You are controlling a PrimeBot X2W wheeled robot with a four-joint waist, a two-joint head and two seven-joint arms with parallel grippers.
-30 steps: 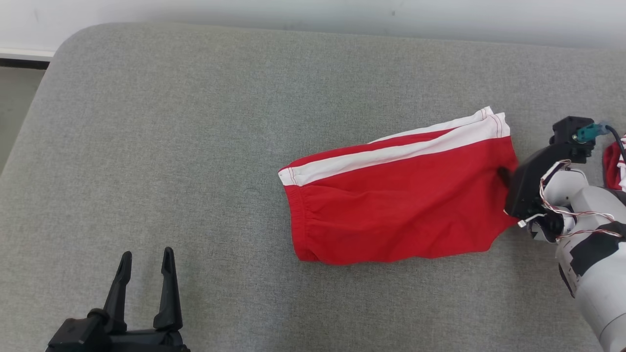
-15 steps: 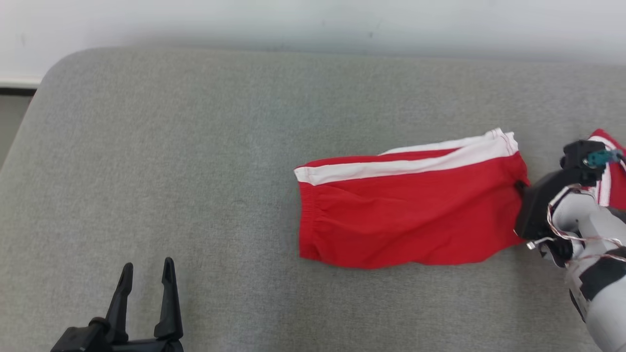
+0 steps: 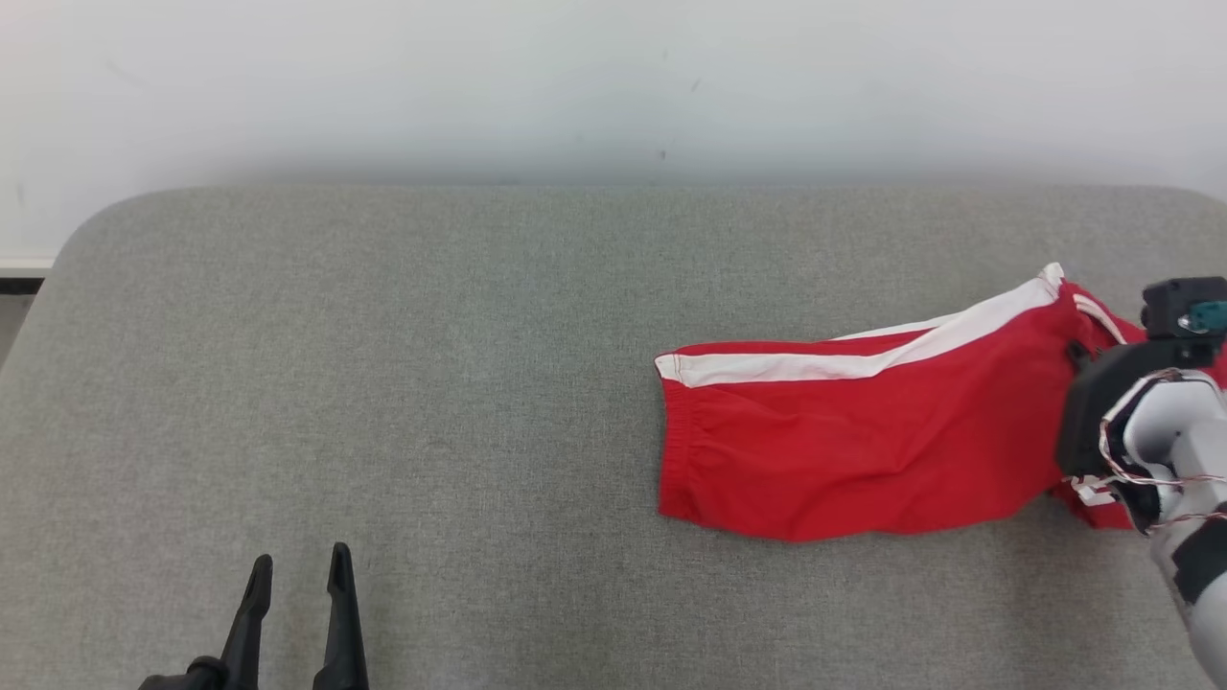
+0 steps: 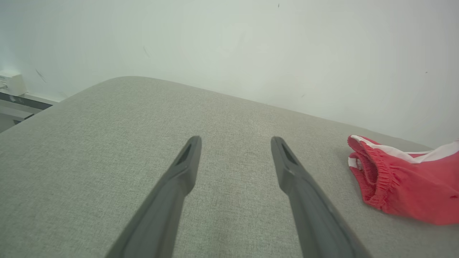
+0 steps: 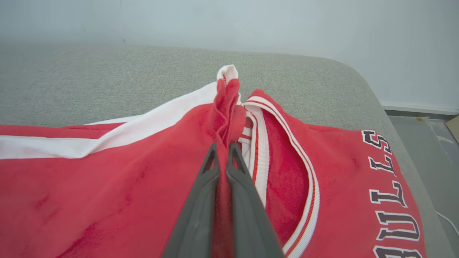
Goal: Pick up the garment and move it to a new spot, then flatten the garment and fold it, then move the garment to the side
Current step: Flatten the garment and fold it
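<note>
Pick-up step, I judge: the right hand (image 5: 223,147) is clenched on a bunched fold of the red garment (image 3: 863,441), lying at the right side of the table (image 3: 383,335) — the left hand (image 3: 299,558) gapes idle. Next: open the right hand, release the fold.

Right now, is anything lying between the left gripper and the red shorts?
Nothing visible. Only bare grey cushion lies between the open left gripper and the waistband end of the red shorts.
</note>
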